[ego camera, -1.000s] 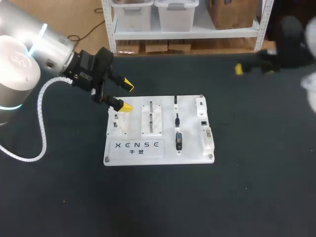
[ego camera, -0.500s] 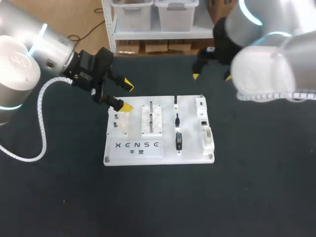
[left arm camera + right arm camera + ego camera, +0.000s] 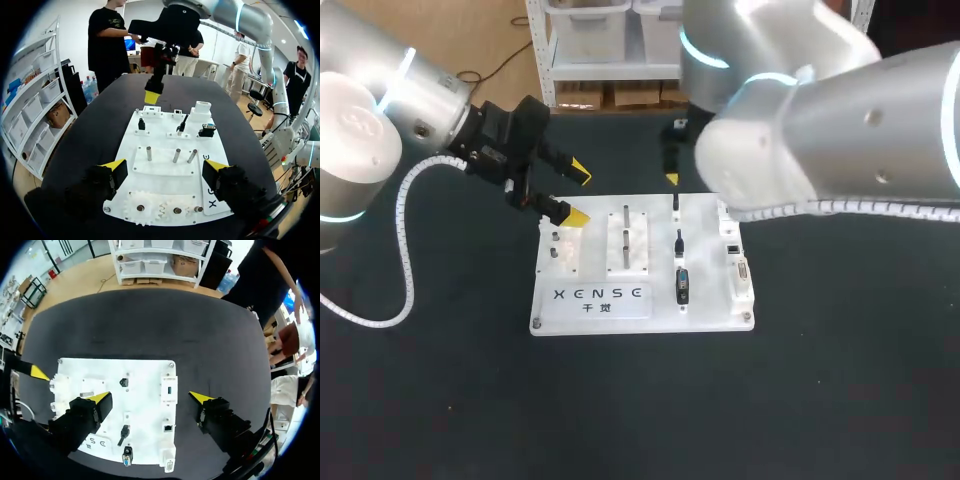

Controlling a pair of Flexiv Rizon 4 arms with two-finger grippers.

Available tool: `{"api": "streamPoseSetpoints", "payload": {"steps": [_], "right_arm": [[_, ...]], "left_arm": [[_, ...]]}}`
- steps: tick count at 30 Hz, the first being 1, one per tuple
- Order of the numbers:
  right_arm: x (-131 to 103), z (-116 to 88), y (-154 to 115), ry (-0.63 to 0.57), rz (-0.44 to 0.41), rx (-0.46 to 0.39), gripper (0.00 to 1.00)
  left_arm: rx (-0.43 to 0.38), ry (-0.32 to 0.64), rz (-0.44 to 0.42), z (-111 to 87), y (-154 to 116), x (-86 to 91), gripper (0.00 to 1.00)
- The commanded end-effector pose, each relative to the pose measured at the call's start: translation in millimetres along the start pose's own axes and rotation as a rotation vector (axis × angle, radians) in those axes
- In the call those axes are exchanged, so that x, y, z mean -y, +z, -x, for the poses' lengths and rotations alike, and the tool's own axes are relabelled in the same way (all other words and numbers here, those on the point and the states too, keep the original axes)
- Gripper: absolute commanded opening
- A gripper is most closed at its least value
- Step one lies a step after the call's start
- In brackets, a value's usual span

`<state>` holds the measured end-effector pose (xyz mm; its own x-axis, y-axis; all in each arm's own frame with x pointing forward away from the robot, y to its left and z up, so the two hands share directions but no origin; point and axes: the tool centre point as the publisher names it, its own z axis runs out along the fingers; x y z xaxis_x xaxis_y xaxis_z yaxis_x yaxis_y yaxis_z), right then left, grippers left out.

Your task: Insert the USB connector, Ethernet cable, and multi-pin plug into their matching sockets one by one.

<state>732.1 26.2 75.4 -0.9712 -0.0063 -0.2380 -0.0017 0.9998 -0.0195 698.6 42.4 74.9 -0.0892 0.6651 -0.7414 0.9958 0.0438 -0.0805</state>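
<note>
Surface: dark table [image 3: 440,400]; white board [image 3: 590,318] lies flat near its middle.
Left side: left gripper [image 3: 577,194] hangs over the board's far left corner; fingers spread wide with nothing between them; in its wrist view the gears [image 3: 160,210] lie under it and three pegs [image 3: 176,155] stand ahead of it.
Middle column: three plugs sit on the board in a row running from far to near, right of its middle; USB connector [image 3: 676,203] farthest; Ethernet cable [image 3: 678,240] in between; multi-pin plug [image 3: 682,285] nearest; each apart from its socket.
Right edge: sockets [image 3: 731,247] form a column along the board's right side, just beside the plugs.
Right side: right gripper [image 3: 150,397] hangs above the board's far edge, near the USB connector; fingers wide apart and empty; in its wrist view the board lies below, between them; one yellow tip shows in the head view, the other hidden by the arm.
</note>
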Motion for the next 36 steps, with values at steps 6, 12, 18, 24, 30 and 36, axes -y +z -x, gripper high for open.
{"api": "streamPoseSetpoints", "payload": {"steps": [6,12,18,24,30,36], "right_arm": [[-16.4,-6.0,16.1,-0.016,-0.042,-0.015,1.00],[-19.8,-6.7,11.9,-0.006,-0.011,0.015,1.00],[-19.8,-6.7,11.9,-0.006,-0.011,0.015,1.00],[-19.8,-6.7,11.9,-0.006,-0.011,0.015,1.00],[-19.8,-6.7,11.9,-0.006,-0.011,0.015,1.00],[-19.8,-6.7,11.9,-0.006,-0.011,0.015,1.00]], "left_arm": [[-0.003,0.000,-0.003,0.1,0.5,-1.5,1.00],[-0.003,0.000,-0.003,0.1,0.5,-1.5,1.00],[-0.003,0.000,-0.003,0.1,0.5,-1.5,1.00],[-0.003,0.000,-0.003,0.1,0.5,-1.5,1.00],[-0.003,0.000,-0.003,0.1,0.5,-1.5,1.00],[-0.003,0.000,-0.003,0.1,0.5,-1.5,1.00]]}}
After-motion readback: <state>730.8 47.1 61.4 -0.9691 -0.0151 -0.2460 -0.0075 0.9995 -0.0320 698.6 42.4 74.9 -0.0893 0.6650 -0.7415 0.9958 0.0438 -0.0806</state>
